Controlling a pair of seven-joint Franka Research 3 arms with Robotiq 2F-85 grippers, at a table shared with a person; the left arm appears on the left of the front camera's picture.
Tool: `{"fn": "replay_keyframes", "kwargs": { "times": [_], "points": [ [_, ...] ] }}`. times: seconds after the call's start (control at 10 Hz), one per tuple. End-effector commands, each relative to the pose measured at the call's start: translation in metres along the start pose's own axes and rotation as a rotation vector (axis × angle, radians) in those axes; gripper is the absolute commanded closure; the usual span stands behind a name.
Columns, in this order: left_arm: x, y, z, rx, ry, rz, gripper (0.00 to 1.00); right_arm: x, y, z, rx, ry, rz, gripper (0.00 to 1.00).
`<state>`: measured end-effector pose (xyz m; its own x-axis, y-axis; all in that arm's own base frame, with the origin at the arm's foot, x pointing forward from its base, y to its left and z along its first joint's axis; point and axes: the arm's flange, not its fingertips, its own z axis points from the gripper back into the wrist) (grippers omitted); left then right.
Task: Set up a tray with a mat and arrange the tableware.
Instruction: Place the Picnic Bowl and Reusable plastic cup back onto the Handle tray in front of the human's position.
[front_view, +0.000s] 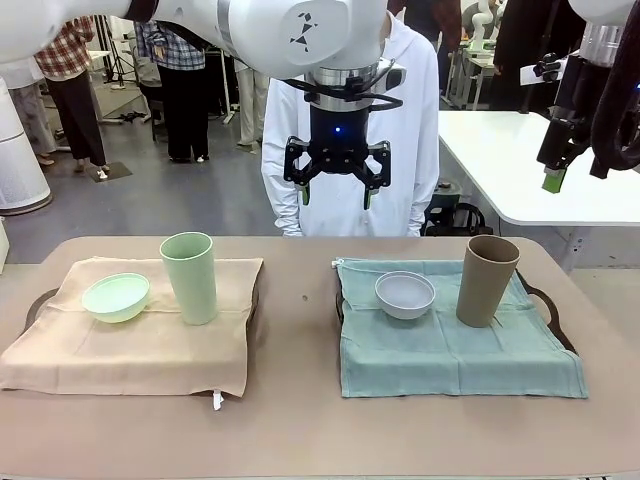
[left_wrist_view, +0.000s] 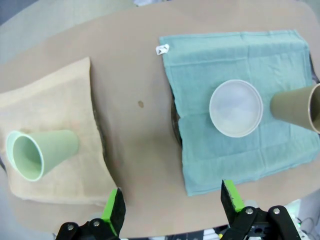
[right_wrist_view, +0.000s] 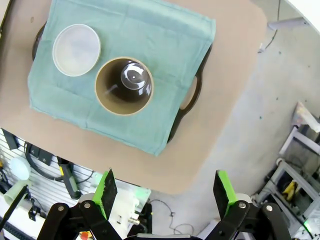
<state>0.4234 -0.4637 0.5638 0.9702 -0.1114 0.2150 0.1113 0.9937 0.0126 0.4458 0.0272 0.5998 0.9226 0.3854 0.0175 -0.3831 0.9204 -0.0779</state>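
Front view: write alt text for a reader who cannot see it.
Two cloth-covered trays sit on a tan table: the beige mat holds a mint bowl and green tumbler, the teal mat a white bowl and brown tumbler. The left claw hangs open above the middle.

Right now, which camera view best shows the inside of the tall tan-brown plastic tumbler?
The right wrist view: it looks straight down into the tall tan-brown plastic tumbler, showing its glossy bottom. The front view shows its outer wall, upright on the teal cloth; the left wrist view cuts it off at the picture's edge.
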Motion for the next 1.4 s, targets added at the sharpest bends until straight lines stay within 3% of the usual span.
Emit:
{"fn": "replay_keyframes", "kwargs": {
  "times": [0.0, 0.1, 0.2, 0.3, 0.5, 0.8, 1.1, 1.3],
  "points": [
    [0.000, 0.000, 0.000, 0.000, 0.000, 0.000, 0.00, 0.000, 0.000, 0.000, 0.000, 0.000, 0.000, 0.00],
    [0.015, 0.026, 0.005, -0.016, 0.036, 0.023, 0.00, -0.004, -0.013, -0.004, 0.023, -0.005, -0.024, 0.00],
    [0.041, 0.081, 0.000, -0.067, 0.160, 0.085, 0.00, -0.010, -0.030, -0.013, 0.034, 0.010, -0.080, 0.00],
    [0.054, 0.127, -0.004, -0.095, 0.219, 0.086, 0.00, -0.016, -0.039, -0.021, 0.063, 0.030, -0.106, 0.00],
    [0.043, 0.205, 0.001, -0.131, 0.263, -0.080, 0.00, -0.037, -0.062, -0.024, 0.121, 0.027, -0.158, 0.00],
    [0.018, 0.291, -0.001, -0.134, 0.245, -0.139, 0.00, -0.080, -0.123, -0.016, 0.354, -0.060, -0.196, 0.00],
    [-0.030, 0.372, -0.010, -0.228, 0.176, -0.026, 0.00, -0.132, -0.192, -0.013, 0.489, -0.136, -0.308, 0.00],
    [-0.070, 0.413, -0.006, -0.278, 0.130, 0.113, 0.00, -0.155, -0.212, -0.014, 0.499, -0.134, -0.354, 0.00]
  ]
}}
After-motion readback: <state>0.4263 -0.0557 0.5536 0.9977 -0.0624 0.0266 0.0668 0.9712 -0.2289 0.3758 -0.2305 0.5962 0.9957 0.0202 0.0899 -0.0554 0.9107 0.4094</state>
